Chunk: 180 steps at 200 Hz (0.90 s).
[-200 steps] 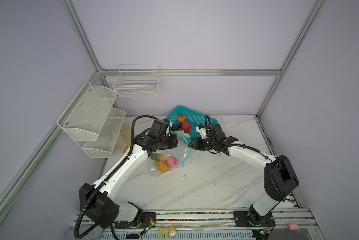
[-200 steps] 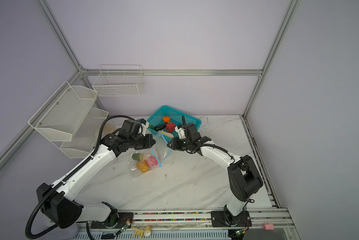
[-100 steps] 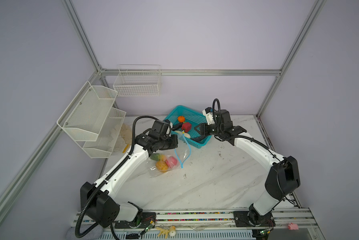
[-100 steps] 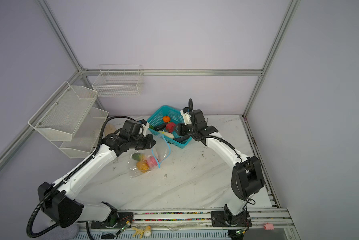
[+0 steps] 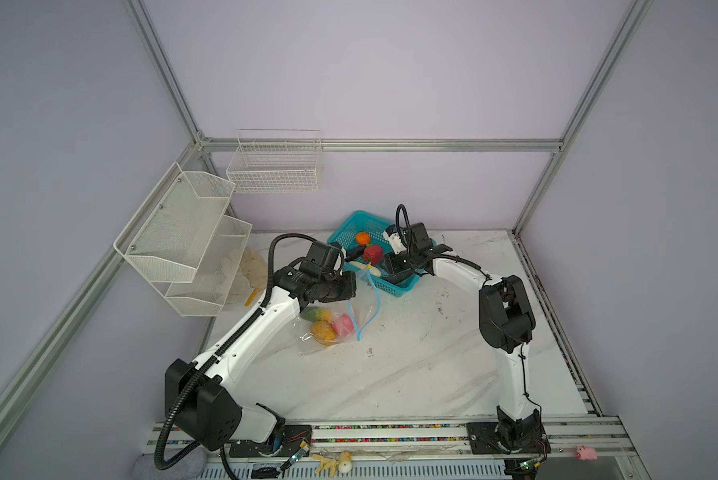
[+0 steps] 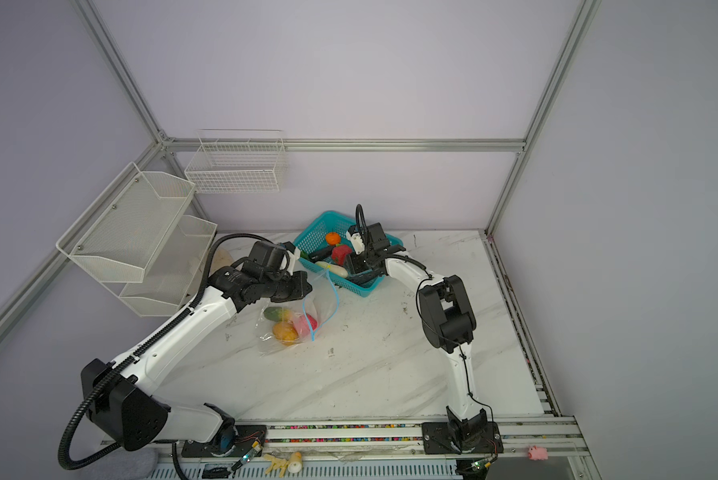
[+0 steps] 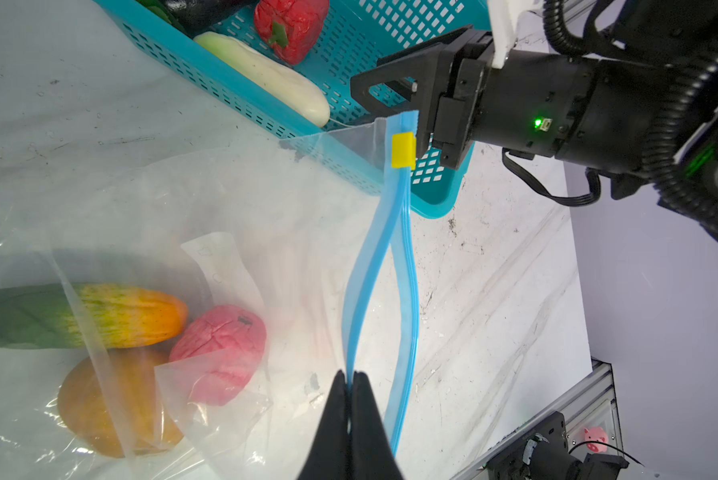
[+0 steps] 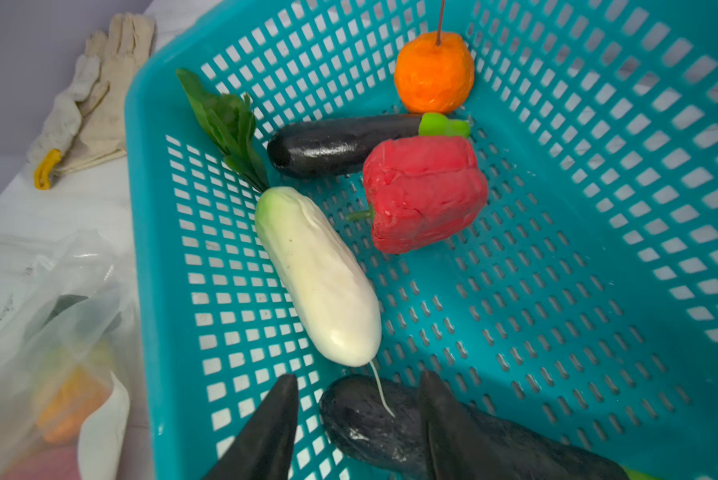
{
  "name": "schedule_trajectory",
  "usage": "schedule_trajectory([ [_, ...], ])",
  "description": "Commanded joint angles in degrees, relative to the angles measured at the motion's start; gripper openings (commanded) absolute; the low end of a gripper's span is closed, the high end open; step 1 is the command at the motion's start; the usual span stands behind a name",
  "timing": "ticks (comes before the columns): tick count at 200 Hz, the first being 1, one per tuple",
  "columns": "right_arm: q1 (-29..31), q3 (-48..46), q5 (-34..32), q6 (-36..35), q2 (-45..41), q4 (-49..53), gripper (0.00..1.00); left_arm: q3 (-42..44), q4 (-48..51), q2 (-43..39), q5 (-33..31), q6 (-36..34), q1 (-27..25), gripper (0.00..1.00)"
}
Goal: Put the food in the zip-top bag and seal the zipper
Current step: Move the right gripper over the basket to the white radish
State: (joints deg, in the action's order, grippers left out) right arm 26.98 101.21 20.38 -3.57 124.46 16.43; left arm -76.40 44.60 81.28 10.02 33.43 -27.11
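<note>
The clear zip-top bag lies on the table with a green-orange piece, a pink piece and a yellow-orange piece of food inside. My left gripper is shut on one side of the light-blue zipper and holds the mouth up; the yellow slider sits at the far end. My right gripper is open, over the teal basket, its fingers above a dark purple eggplant. A white radish, red pepper, second eggplant and orange lie beyond.
White mesh shelves and a wire basket hang on the left and back walls. Pale gloves lie left of the teal basket. Small toy bits and a pink pig sit on the front rail.
My right gripper left the bag's mouth, swung back over the teal basket, came lower and opened wider. My left gripper kept its hold on the zipper strip.
</note>
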Motion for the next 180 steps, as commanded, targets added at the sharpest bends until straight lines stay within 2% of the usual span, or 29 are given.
schedule_trajectory([
  [1, -0.2, 3.9, 0.3, -5.4, 1.9, 3.1, 0.52, -2.5, 0.6, 1.8, 0.5, -0.7, 0.2, 0.0],
  [54, 0.2, 9.4, 0.9, -7.1, 7.8, 4.4, 0.63, -3.8, 0.9, 3.5, 0.9, -0.5, 0.1, 0.0],
  [153, 3.8, 22.1, -3.8, -10.0, 18.8, 10.1, 0.64, -3.2, 1.8, 2.3, 0.3, 0.0, 0.2, 0.0],
  [180, 4.4, 25.3, -5.0, -10.4, 21.6, 11.1, 0.68, -2.9, 1.8, 1.7, 0.3, 0.0, 0.2, 0.0],
])
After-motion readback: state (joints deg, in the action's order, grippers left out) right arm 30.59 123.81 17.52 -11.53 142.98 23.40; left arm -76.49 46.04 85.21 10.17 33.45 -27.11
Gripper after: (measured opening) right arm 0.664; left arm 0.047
